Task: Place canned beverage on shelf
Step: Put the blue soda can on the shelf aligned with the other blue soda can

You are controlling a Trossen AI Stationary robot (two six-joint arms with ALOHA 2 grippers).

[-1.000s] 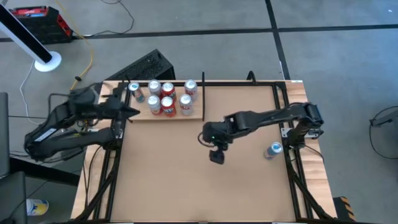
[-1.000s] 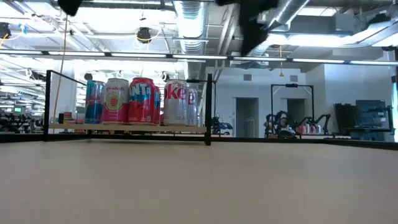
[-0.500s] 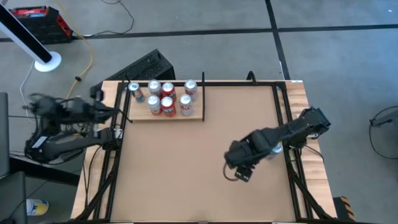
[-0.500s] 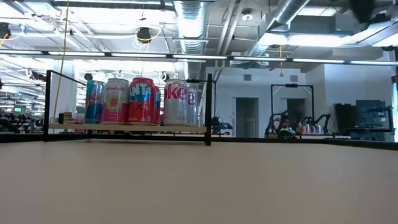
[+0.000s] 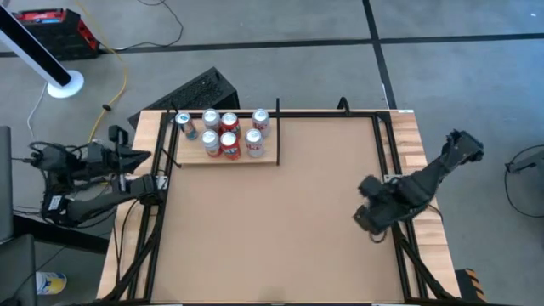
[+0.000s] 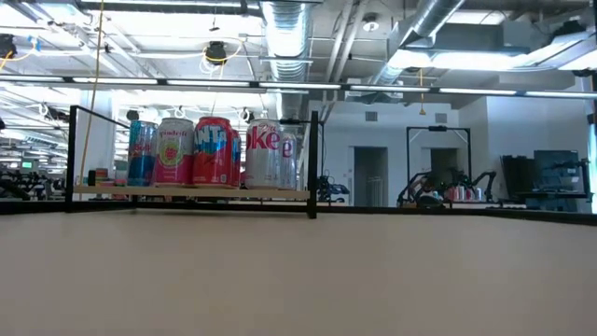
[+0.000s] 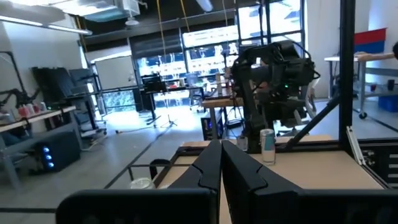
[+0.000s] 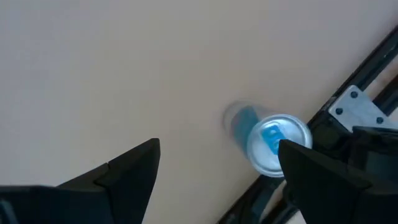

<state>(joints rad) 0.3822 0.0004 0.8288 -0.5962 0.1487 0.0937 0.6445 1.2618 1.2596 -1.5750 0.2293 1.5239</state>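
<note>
The right gripper (image 8: 217,171) hangs above a blue-topped can (image 8: 273,144) standing upright at the table's right edge, its jaws spread wide and holding nothing. The can sits off-centre toward one finger (image 8: 329,171), close to the black frame rail (image 8: 367,106). A descent from here could clip the can's rim and topple it, or jam a finger against the rail. How high the jaws stand above the can is hard to judge. The shelf (image 5: 270,158), well apart across the table, already carries seven cans (image 5: 229,134). The left gripper (image 7: 219,168) waits off the table's left side, jaws pressed together and empty.
</note>
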